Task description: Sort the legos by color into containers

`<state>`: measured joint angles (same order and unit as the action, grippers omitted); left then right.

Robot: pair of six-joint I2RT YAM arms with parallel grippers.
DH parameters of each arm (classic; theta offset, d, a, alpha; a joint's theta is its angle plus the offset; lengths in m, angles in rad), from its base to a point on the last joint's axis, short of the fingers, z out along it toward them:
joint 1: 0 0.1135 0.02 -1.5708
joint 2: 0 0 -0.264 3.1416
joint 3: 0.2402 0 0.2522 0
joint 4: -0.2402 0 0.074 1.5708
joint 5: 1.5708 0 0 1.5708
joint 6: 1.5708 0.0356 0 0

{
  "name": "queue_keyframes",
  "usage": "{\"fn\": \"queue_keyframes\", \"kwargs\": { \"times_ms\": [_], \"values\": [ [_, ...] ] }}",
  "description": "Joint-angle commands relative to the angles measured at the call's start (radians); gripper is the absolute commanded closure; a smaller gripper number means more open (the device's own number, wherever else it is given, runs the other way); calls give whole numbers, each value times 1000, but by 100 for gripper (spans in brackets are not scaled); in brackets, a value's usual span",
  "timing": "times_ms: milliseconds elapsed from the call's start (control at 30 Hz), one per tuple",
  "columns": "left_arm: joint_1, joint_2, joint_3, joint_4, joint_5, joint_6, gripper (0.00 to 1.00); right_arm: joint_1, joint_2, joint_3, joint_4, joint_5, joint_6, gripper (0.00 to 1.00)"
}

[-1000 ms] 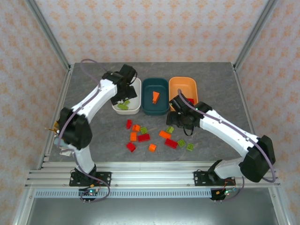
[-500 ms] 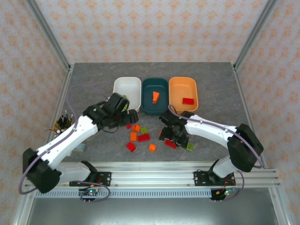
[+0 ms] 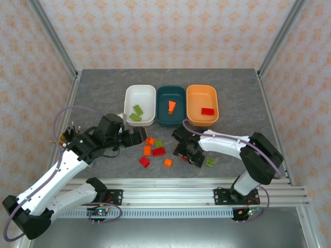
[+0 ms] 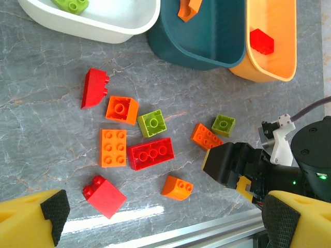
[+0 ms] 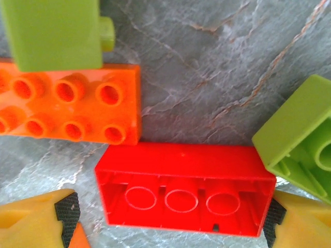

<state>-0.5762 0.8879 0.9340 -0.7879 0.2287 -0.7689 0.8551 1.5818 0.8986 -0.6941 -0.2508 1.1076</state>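
Red lego | upturned on the counter, just beside an orange lego | long axis runs finger to finger of right hand | its fingers apart, flanking the short ends, nothing clamped | left hand apart too, farther off

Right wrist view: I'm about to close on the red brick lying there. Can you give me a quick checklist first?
1. Red brick between the fingers of the right gripper: ok, it lies lengthwise between them.
2. Jaws open: ok, a gap shows beside one pad.
3. Neighbours clear: not ok. The orange brick lies along its long side, and the lime green brick crowds the other finger.
4. Fingers low enough: ok, they are down at the brick.
5. Orange tub ready: ok, it holds one sorted red piece and has room left.
6. Left gripper out of the way: ok, it is open and apart from the right one in the top view.
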Motion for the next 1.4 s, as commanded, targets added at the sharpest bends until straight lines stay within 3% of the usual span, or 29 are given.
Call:
{"fn": "queue_keyframes", "kwargs": {
  "times_ms": [0,267,500,767,867,1067,1233,1367],
  "values": [
    [-3,-4,-1,35,8,-14,1,4,14,-17,-7,51,5,10],
    [-2,13,14,52,8,-16,2,-11,69,8,2,69,-56,20],
    [-3,10,16,50,12,-13,2,-6,65,39,-36,108,-108,41],
    [-2,40,76,59,5,-9,2,23,-27,213,-191,170,-160,46],
    [-3,76,123,78,-5,-7,2,-33,-53,331,-268,212,-219,47],
    [-7,179,200,142,-21,-13,2,-248,-17,478,-271,199,-341,47],
    [-25,274,268,196,-35,-8,3,-424,114,558,-191,111,-353,48],
    [-43,348,336,211,-48,8,3,-495,253,638,-148,33,-313,48]
  ]
}}
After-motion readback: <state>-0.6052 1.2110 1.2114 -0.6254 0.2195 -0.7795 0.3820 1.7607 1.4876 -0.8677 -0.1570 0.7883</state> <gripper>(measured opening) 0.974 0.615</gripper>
